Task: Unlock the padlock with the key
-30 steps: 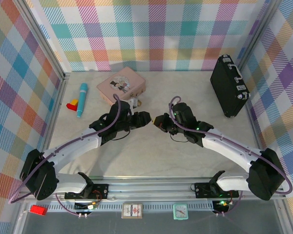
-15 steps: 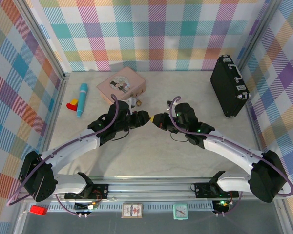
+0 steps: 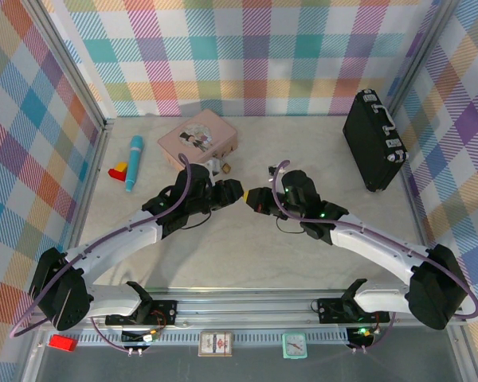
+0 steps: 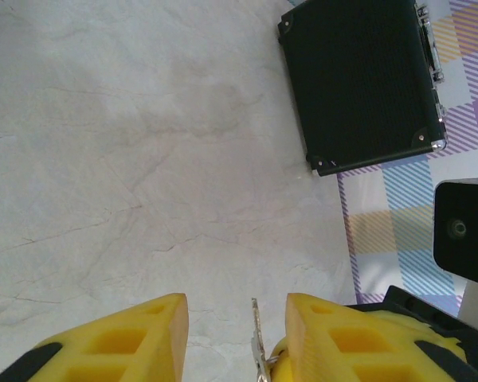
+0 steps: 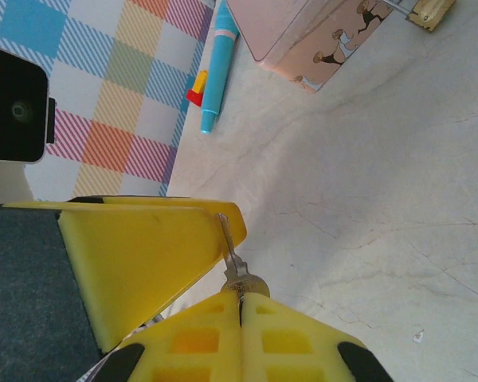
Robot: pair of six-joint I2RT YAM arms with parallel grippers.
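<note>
Slightly closer together than a second ago, both tools are being held over the pale marbled counter [image 3: 247,255]. Print on the card [image 3: 216,343] at the near rail is being lost to smallness. The key [image 5: 235,273] is being clamped in the right tool [image 5: 240,304], its blade being held between the parted fingers of the left tool [image 4: 235,310]. Beyond, the padlock [image 3: 221,167] is lying just beside the picture-lidded pink tin [image 3: 197,137], and everything is being enclosed by plaid walls [image 3: 247,56].

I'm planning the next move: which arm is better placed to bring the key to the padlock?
Left, probably. The right tool is shut on the key; the left tool is closing to take it, its fingers already flanking the blade. The padlock lies near both, by the pink tin.
</note>
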